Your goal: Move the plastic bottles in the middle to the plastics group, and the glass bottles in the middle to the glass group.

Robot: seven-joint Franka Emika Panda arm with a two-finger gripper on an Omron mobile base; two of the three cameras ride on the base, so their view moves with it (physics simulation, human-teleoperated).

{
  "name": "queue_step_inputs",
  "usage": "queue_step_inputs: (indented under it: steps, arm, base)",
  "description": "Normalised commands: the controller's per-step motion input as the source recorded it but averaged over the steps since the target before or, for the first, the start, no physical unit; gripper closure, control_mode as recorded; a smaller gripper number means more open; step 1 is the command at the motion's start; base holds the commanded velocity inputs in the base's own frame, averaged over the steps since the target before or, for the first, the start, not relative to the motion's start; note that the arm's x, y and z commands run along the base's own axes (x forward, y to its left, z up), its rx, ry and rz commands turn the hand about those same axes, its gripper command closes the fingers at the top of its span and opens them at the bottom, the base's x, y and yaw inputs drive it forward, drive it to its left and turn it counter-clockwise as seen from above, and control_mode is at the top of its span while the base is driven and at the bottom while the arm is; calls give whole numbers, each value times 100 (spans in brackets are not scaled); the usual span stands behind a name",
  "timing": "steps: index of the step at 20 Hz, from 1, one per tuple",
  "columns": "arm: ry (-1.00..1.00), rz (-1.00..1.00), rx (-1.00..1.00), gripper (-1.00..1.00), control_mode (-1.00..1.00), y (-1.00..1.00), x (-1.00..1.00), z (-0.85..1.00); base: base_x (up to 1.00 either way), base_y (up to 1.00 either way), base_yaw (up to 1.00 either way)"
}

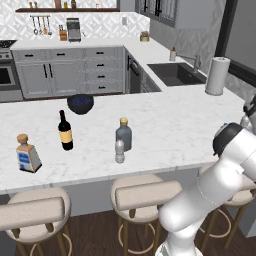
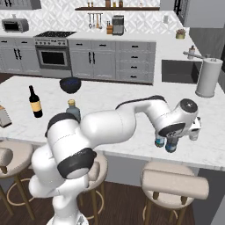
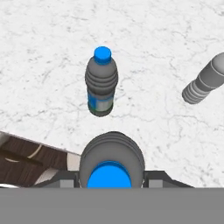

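Spanning the scene, marble bench (image 1: 165, 125); mid-bench, squat grey-blue glass bottle (image 1: 124, 135) touching or just behind pale plastic bottle (image 1: 119, 151). End effector (image 3: 112, 177) clamped on dark blue-capped bottle (image 3: 111, 164) near the bench's right front edge, beside plastics group (image 3: 101, 82).

bright even rendered light, soft shadows, sharp.

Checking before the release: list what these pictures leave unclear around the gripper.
- Held blue-capped bottle: hand view, lower body hidden beneath its own cap and shoulders.
- Whether it rests on the counter: right base view, the wrist hides its top and the gripper.
- Grey bottle: hand view, top cut off by the right edge.
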Motion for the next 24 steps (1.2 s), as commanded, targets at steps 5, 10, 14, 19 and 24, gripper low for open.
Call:
queue_step_inputs:
  steps: [5, 10, 14, 19, 24]
  arm:
    - [-3, 11, 0, 100, -100, -19, 4, 19]
    - [0, 7, 0, 100, -100, -9, 1, -1]
    - [0, 3, -1, 100, -100, -8, 14, -32]
    - [0, 1, -4, 100, -100, 0, 20, -11]
    - [7, 0, -4, 100, -100, 0, 19, 0]
  base:
    - [0, 0, 0]
    - [0, 0, 0]
    - [0, 0, 0]
    - [0, 0, 0]
    - [0, 0, 0]
